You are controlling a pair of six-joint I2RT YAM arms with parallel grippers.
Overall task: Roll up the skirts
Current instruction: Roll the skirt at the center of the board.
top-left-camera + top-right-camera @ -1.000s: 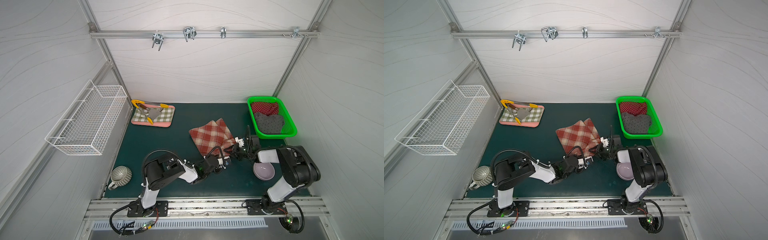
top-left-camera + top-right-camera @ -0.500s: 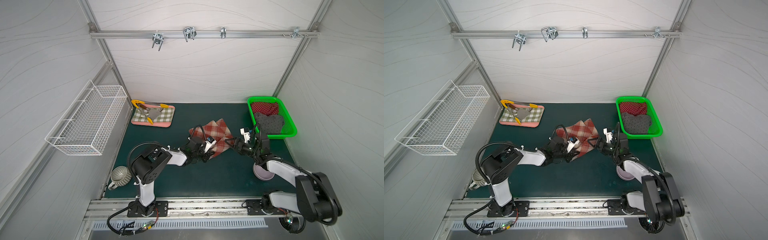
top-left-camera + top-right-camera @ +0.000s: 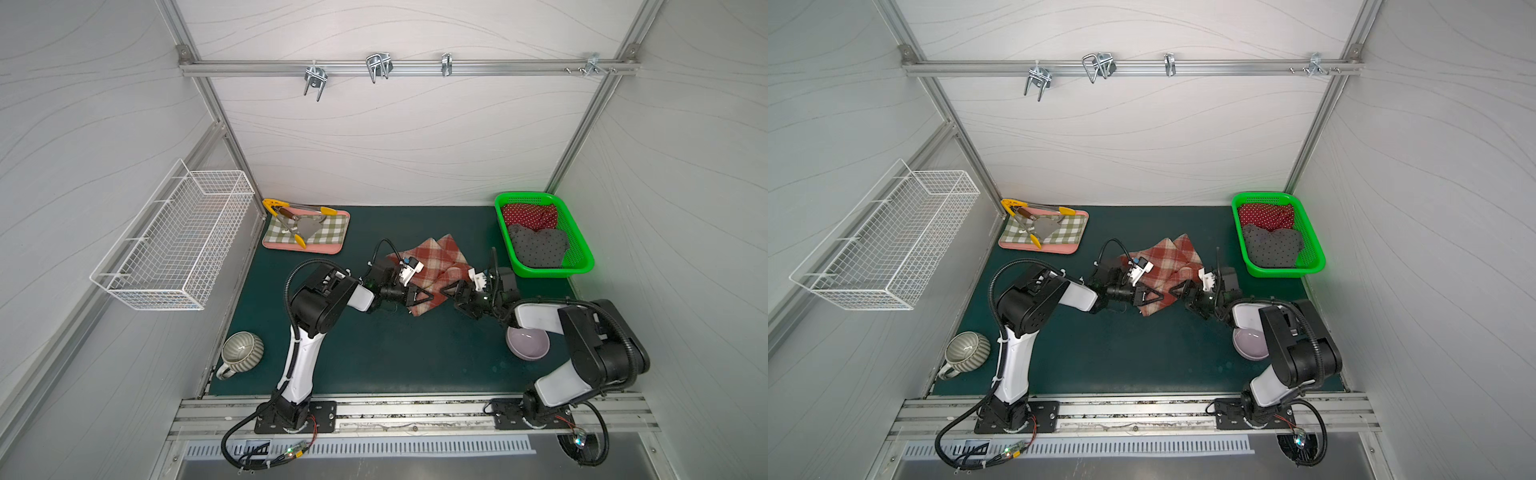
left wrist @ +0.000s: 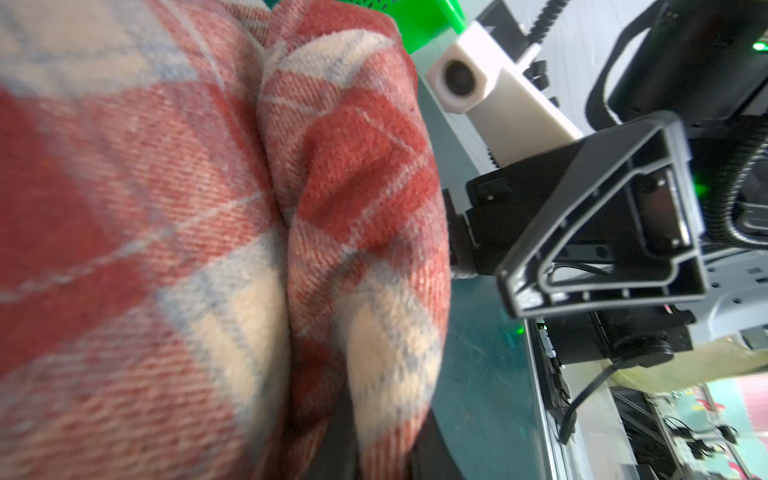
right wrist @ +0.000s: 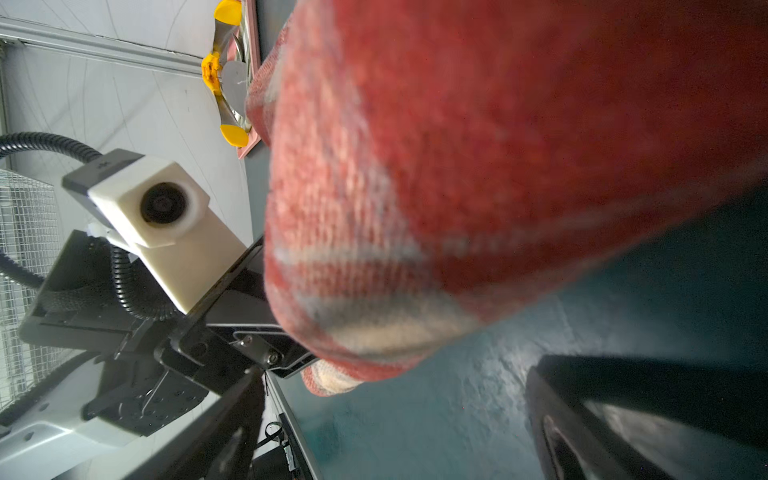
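Found the woolly rust-red and cream plaid skirt lying rumpled mid-counter, partly folded over itself, with its near edge pinched in the left fingers. Saw the right fingers spread wide just beside its right corner. Noted a green basket at the back right, holding a red white-dotted bundle behind a grey black-dotted bundle.

White panels with faint wavy lines form the back wall and both side walls. Aluminium posts run up the rear corners. A rail spans the back wall, carrying metal hooks. A white wire basket hangs on the left wall. The floor is a dark green mat, edged in front by a metal track and a slotted grille. The light is even and the shadows soft.
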